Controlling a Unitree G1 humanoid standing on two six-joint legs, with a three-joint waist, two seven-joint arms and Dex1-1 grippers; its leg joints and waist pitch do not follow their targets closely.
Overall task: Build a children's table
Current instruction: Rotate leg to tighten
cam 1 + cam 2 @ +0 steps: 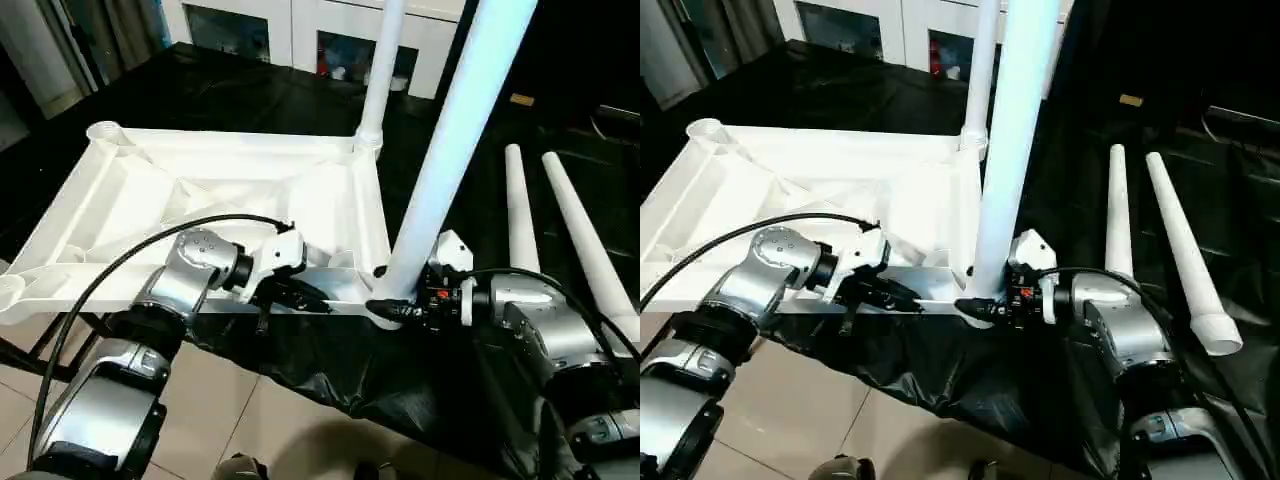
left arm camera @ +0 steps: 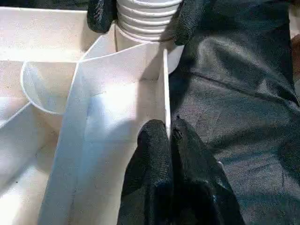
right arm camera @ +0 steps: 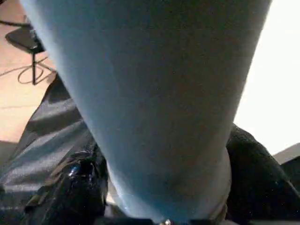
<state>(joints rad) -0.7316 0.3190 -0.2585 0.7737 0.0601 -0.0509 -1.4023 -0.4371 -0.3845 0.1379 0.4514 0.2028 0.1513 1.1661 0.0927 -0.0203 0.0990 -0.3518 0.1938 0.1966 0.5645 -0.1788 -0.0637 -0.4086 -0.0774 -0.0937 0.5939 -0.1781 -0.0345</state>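
The white plastic rectangular tabletop (image 1: 230, 200) lay ribbed-side up at centre left on black cloth (image 1: 300, 350). The left gripper (image 2: 168, 136) pinched its near rim wall. The right gripper (image 1: 392, 305) clasped the upright white tapered leg (image 1: 450, 150) at the near-right socket. Two loose legs (image 1: 560, 220) lay right.

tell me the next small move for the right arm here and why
Probably keep twisting the near upright white tapered tube leg down into its corner socket. The right pincer sits around the leg's base at the near corner of the upturned white ribbed plastic tabletop, while the left pincer clamps the tabletop's near rim, steadying it. Two more white legs lie on the black cloth.
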